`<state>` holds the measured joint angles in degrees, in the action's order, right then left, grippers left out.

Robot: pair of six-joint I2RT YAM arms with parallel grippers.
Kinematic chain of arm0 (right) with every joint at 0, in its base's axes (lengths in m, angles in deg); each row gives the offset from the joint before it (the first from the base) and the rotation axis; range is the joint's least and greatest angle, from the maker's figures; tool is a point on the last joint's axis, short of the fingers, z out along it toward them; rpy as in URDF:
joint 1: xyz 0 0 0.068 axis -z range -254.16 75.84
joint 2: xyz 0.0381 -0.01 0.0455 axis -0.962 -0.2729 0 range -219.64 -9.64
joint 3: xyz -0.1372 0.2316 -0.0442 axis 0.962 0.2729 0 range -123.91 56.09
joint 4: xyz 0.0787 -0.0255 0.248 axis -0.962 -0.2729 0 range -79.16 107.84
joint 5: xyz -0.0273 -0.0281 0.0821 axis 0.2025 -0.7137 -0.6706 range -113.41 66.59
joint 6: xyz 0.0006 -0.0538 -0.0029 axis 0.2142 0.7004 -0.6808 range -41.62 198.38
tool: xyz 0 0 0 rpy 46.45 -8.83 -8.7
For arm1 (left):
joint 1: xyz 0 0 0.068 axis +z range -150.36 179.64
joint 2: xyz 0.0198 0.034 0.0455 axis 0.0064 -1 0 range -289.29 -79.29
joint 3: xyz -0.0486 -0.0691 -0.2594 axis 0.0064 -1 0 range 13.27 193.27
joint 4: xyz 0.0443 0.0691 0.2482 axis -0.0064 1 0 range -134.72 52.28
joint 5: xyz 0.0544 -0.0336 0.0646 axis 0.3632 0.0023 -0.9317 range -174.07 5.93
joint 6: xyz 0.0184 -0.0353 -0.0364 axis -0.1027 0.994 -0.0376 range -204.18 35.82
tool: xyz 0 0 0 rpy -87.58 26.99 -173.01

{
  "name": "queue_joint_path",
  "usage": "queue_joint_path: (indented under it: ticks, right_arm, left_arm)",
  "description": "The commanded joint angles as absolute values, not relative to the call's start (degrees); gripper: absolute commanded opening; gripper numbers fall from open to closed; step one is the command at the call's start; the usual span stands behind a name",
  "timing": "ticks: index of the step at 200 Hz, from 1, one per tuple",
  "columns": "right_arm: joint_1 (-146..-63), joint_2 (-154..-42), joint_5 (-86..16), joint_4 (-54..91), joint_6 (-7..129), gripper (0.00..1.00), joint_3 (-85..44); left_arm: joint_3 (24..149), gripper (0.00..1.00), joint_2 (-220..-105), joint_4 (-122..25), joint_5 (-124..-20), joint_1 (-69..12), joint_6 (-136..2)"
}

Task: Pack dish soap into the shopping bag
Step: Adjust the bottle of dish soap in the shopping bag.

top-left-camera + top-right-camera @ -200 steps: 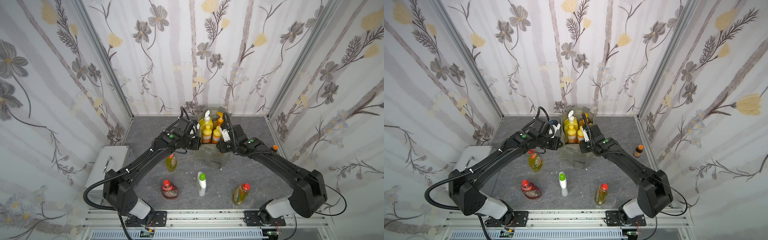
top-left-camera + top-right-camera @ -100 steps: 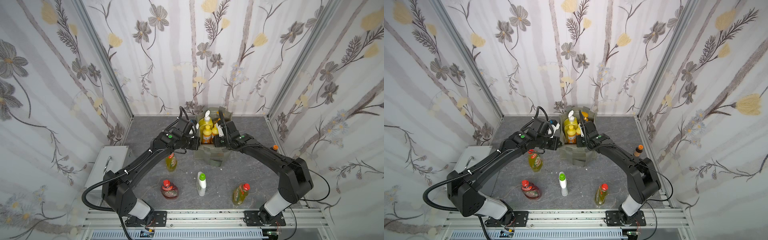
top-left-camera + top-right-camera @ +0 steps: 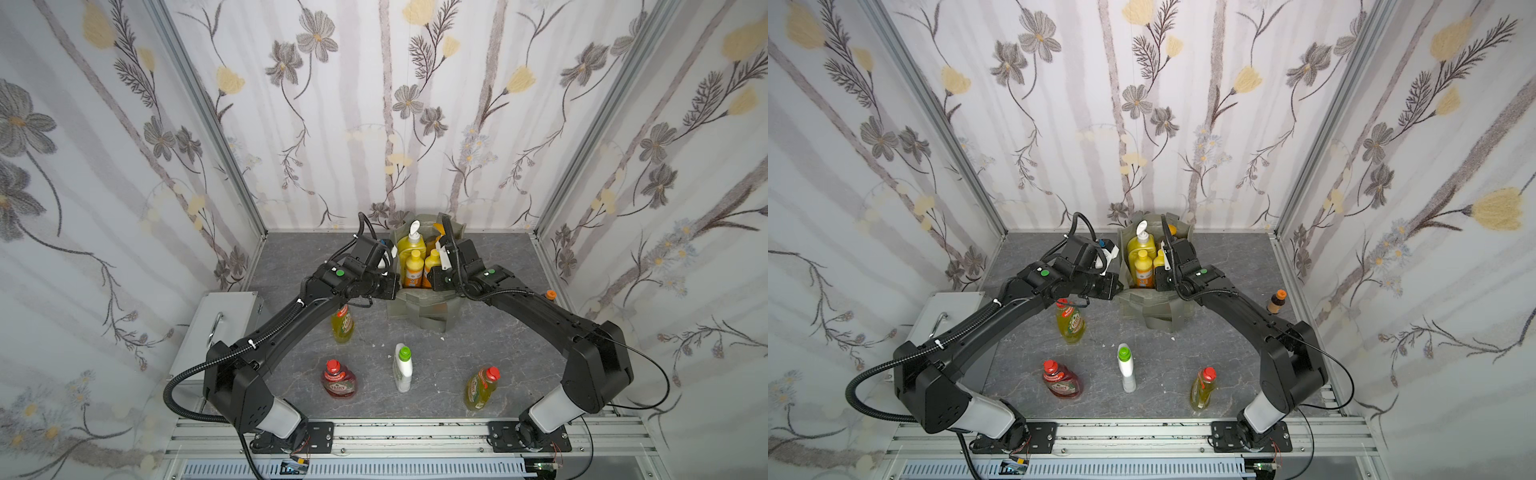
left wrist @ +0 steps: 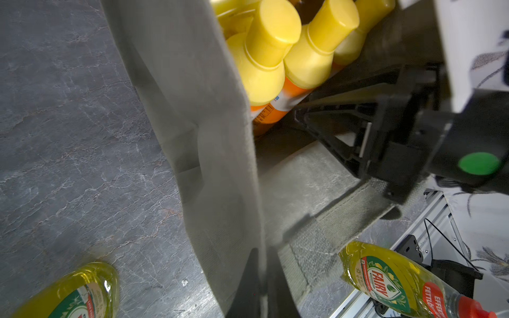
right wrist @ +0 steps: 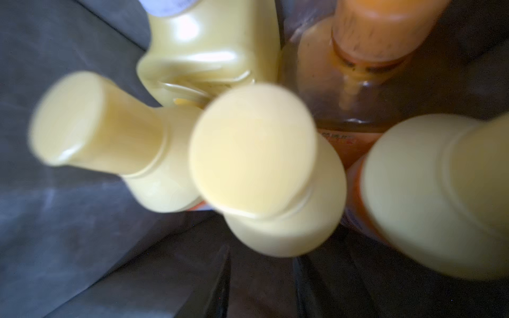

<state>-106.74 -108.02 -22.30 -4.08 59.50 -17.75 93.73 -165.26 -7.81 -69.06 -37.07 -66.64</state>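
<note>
Pinching woven fabric shopping bag [image 4: 206, 137] w/ left gripper [image 4: 263, 251].

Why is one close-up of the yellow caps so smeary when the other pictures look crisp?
Right wrist view: the yellow caps fill the frame, soft and smeared, with dark shopping bag fabric around them. Left wrist view: the same caps are crisp; only the half-seen yellow-green bottle blurs. Both top views: even light, sharp.
</note>
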Motion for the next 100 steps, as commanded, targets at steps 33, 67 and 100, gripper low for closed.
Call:
queue_joint_path:
  ticks: [33,67,100]
  right_arm:
    - [-107.8,-96.9,-30.2,-8.2,62.5,0.46,-18.7]
    - [-108.6,-89.9,-31.9,-15.9,64.1,0.52,-18.2]
    - [-108.6,-81.2,-28.1,-23.7,63.9,0.59,-14.8]
  left_arm:
    - [94.4,0.09,-166.0,-7.1,-69.4,-37.0,-67.1]
    - [94.4,0.12,-166.8,-7.8,-69.1,-36.9,-67.0]
    - [94.3,0.20,-166.9,-8.4,-69.5,-36.9,-66.9]
